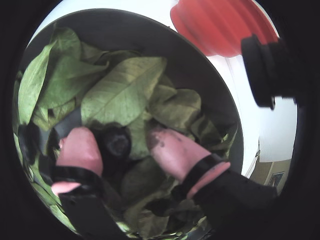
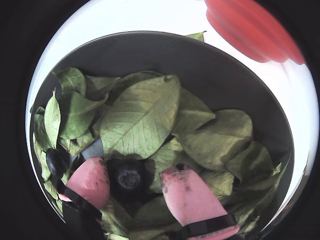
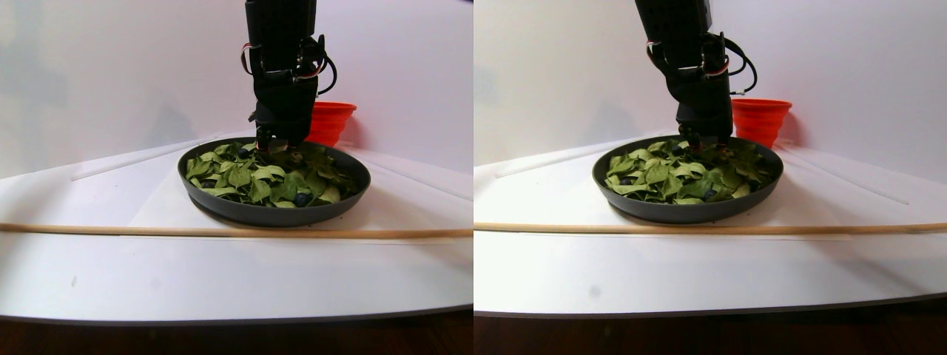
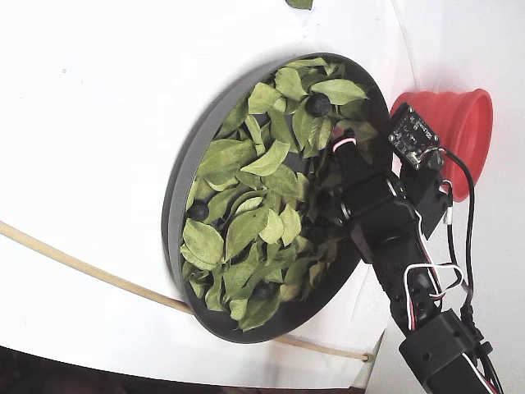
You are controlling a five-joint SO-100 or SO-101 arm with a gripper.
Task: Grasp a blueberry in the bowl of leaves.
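The dark grey bowl [image 2: 150,47] holds a loose heap of green leaves [image 2: 142,115]. A dark blueberry [image 2: 130,177] lies among the leaves, and it also shows in a wrist view [image 1: 117,142]. My gripper [image 2: 131,172] is open, low in the leaves, with its pink fingertips [image 2: 90,180] on either side of the berry. The left fingertip is close against the berry. The right fingertip stands apart from it with leaf showing in the gap. In the fixed view my gripper [image 4: 332,176] is down in the bowl's [image 4: 176,205] right side.
A ribbed red cup [image 4: 459,123] stands just beyond the bowl by the arm. Other blueberries [image 4: 317,104] [image 4: 198,212] lie among the leaves, one at the left of a wrist view [image 2: 52,160]. A thin wooden stick [image 3: 222,231] lies on the white table before the bowl.
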